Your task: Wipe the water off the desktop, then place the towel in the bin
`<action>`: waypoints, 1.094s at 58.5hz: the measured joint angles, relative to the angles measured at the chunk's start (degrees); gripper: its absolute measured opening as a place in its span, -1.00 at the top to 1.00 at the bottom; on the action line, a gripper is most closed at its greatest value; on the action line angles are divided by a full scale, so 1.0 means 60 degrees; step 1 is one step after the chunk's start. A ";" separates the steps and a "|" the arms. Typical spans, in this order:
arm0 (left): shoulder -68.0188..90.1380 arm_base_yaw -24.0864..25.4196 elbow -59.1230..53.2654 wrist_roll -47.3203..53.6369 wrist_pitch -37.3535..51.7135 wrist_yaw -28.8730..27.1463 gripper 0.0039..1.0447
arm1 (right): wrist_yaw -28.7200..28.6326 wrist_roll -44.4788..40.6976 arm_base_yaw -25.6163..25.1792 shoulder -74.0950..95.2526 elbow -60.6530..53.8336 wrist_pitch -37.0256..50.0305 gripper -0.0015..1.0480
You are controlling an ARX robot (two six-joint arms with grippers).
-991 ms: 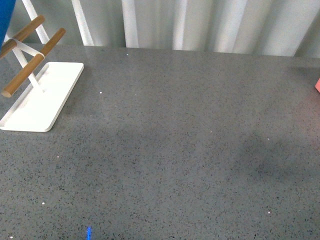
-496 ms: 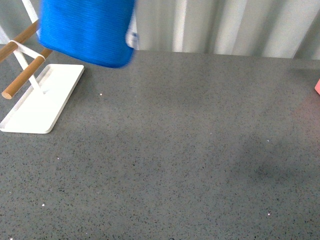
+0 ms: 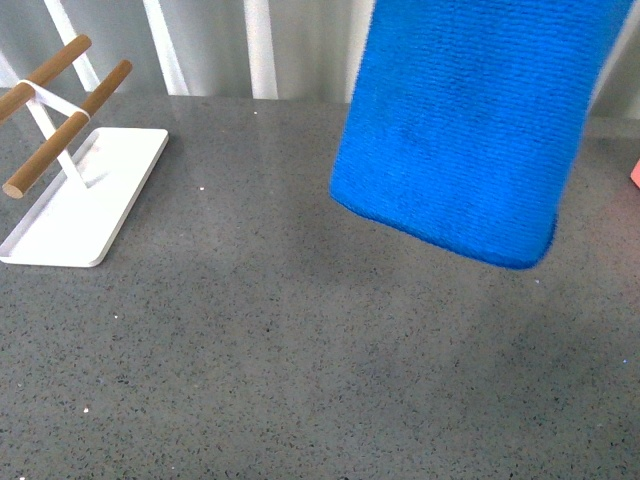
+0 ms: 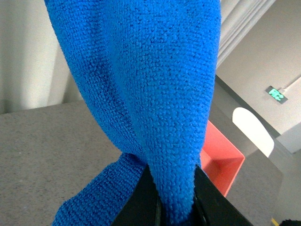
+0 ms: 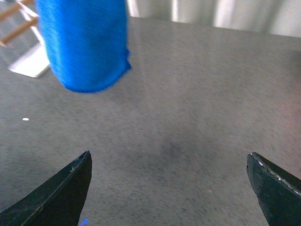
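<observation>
The bright blue towel [image 3: 465, 120] hangs in the air above the right half of the dark grey speckled desktop [image 3: 280, 340], its lower edge clear of the surface. My left gripper [image 4: 174, 207] is shut on the towel [image 4: 155, 94], pinching a bunched fold between its black fingers. A darker patch [image 3: 545, 335] shows on the desktop under the towel. My right gripper [image 5: 169, 162] is open over bare desktop [image 5: 197, 94], nothing between its fingers, with the towel [image 5: 84, 42] hanging far ahead of it. A coral-red open bin [image 4: 221, 157] shows past the towel in the left wrist view.
A white tray [image 3: 85, 195] with a wooden-bar rack [image 3: 60, 110] stands at the back left of the desktop. A pale ribbed curtain [image 3: 300, 45] runs along the far edge. A sliver of the red bin [image 3: 635, 172] sits at the right edge.
The towel has swung from the far upper left, past the rack, across to the right half of the desktop, and now hangs lower and larger in view.
</observation>
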 joint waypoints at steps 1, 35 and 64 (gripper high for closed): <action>0.0007 -0.0004 0.0000 -0.0007 0.0000 -0.0011 0.90 | -0.0255 0.0000 -0.0084 0.0091 0.0058 0.0095 -0.86; 0.0098 0.0098 0.0011 -0.0477 -0.0146 -0.0087 0.90 | -0.1519 0.0933 0.1020 0.7854 0.2189 0.7435 -0.86; 0.0098 -0.0055 0.0302 -0.0874 -0.0295 -0.0073 0.90 | -0.1290 -0.0648 0.3519 1.1183 0.3508 0.8859 -0.86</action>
